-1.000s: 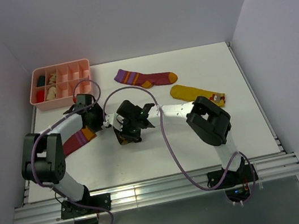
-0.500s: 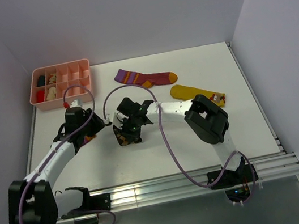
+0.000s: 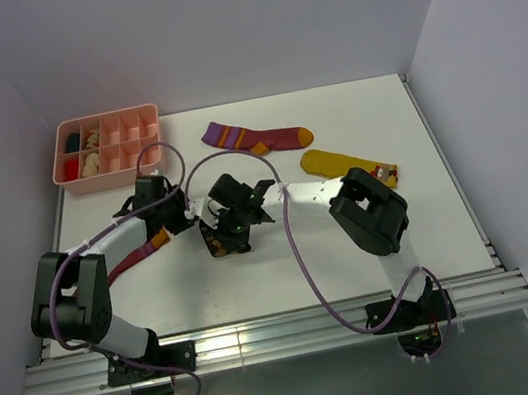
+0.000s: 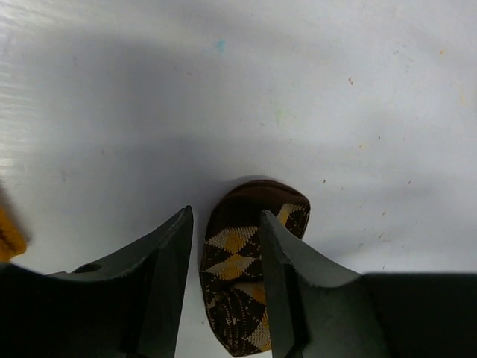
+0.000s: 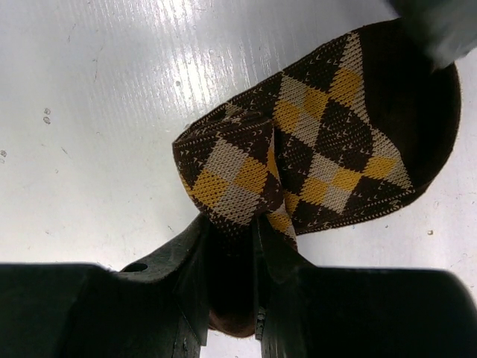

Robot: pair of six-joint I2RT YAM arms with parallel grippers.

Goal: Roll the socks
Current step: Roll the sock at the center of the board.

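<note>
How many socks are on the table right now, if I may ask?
4: a maroon sock at back centre, a mustard sock right of it, a second maroon sock partly covered at left, a diamond-check sock mid-table.

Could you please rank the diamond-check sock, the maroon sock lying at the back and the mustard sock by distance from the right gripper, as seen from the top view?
1. Diamond-check sock, pinched in the right gripper.
2. Maroon sock, farther back, lying flat.
3. Mustard sock, off to the right, farthest.
</note>
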